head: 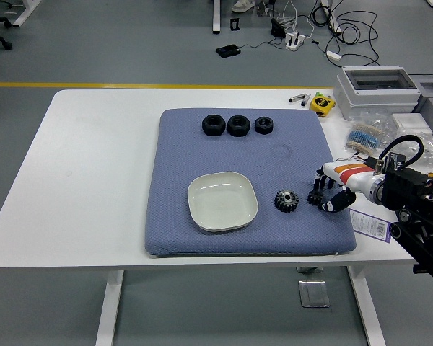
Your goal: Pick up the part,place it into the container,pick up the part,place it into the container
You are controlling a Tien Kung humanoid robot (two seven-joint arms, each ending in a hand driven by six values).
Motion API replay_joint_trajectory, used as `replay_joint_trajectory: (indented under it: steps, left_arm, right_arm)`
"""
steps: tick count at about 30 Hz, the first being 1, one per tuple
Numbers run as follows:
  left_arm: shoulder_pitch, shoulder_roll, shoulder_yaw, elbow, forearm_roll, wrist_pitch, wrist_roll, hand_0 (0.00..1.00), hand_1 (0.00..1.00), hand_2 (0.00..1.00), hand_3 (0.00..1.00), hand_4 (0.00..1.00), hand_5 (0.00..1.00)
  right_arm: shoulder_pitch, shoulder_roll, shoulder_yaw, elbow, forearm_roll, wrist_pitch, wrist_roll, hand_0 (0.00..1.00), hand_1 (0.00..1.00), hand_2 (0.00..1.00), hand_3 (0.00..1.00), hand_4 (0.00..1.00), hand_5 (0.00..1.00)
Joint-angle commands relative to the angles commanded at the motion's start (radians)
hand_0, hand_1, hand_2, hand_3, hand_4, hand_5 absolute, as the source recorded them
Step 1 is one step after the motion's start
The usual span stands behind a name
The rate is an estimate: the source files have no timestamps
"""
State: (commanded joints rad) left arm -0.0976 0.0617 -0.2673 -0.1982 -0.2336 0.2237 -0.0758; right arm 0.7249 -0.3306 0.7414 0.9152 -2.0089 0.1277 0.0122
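Observation:
On the blue mat [202, 155] lies a white square bowl [222, 201], empty. Right of it sits a larger dark gear [286, 200]. A smaller black gear [315, 197] lies further right, still resting on the mat. My right hand [325, 194], white with orange stripes, comes in from the right edge. Its fingers [318, 185] curl down over the small gear from behind while the thumb [332, 205] presses in from the front right, but the hand is still partly open around it. Part of the small gear is hidden by the fingers. My left arm is out of view.
Three black nuts [237, 125] stand in a row at the mat's far edge. Off the mat to the right are a grey box [379, 90], a yellow tape measure [321, 103], bagged parts [368, 133] and a label card [368, 223].

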Motion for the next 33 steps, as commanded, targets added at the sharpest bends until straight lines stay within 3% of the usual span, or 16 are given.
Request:
replay_joint_trajectory:
  steps: [22, 28, 29, 33]
  left_arm:
    - [-0.003, 0.002, -0.004, -0.001, 0.017, 0.001, 0.004, 0.724, 0.637, 0.734, 0.594, 0.620, 0.598]
    - [-0.004, 0.003, -0.004, -0.002, 0.020, 0.001, 0.004, 0.724, 0.637, 0.733, 0.595, 0.620, 0.598]
    - [-0.004, 0.003, -0.004, -0.002, 0.021, 0.001, 0.005, 0.724, 0.636, 0.733, 0.595, 0.620, 0.599]
    - [-0.004, 0.003, -0.005, -0.002, 0.022, 0.001, 0.005, 0.724, 0.636, 0.733, 0.595, 0.620, 0.599]
  right_arm:
    - [0.001, 0.009, -0.011, -0.015, 0.005, -0.025, 0.022, 0.525, 0.562, 0.613, 0.561, 0.835, 0.192]
    - [0.004, 0.012, -0.015, -0.024, 0.003, -0.038, 0.026, 0.500, 0.535, 0.579, 0.533, 0.815, 0.179]
    - [0.005, 0.013, -0.016, -0.026, 0.003, -0.038, 0.026, 0.486, 0.490, 0.531, 0.507, 0.795, 0.158]
    - [0.004, 0.013, -0.017, -0.031, 0.004, -0.034, 0.025, 0.486, 0.490, 0.531, 0.507, 0.795, 0.158]
